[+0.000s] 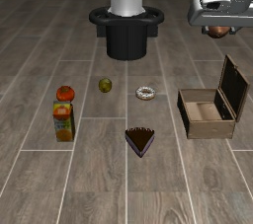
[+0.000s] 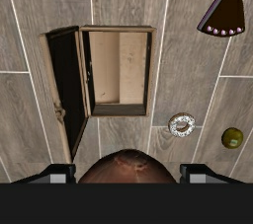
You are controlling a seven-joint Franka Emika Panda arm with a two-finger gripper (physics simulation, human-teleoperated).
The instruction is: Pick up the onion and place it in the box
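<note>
The gripper (image 1: 216, 23) hangs high in the air at the exterior view's right, its two fingers clamped from either side on the onion (image 1: 215, 30), a reddish-brown bulb that shows just under the hand; from the wrist view the onion (image 2: 126, 167) bulges between the fingertips, touching both. Below it on the plank surface (image 1: 30, 188) sits the box (image 1: 206, 114), wooden, with its lid (image 1: 234, 85) swung up and open; seen from the hand, the box (image 2: 117, 65) shows its pale inner floor, the dark lid (image 2: 64, 85) folded out to one side. Well apart from the box, a small ring doughnut (image 1: 145, 93) lies near a round green fruit (image 1: 104, 85); a dark wedge of cake (image 1: 139, 141) lies farther forward; at the exterior view's left a juice carton (image 1: 63, 121) stands upright just beside a small red round thing (image 1: 65, 94).
</note>
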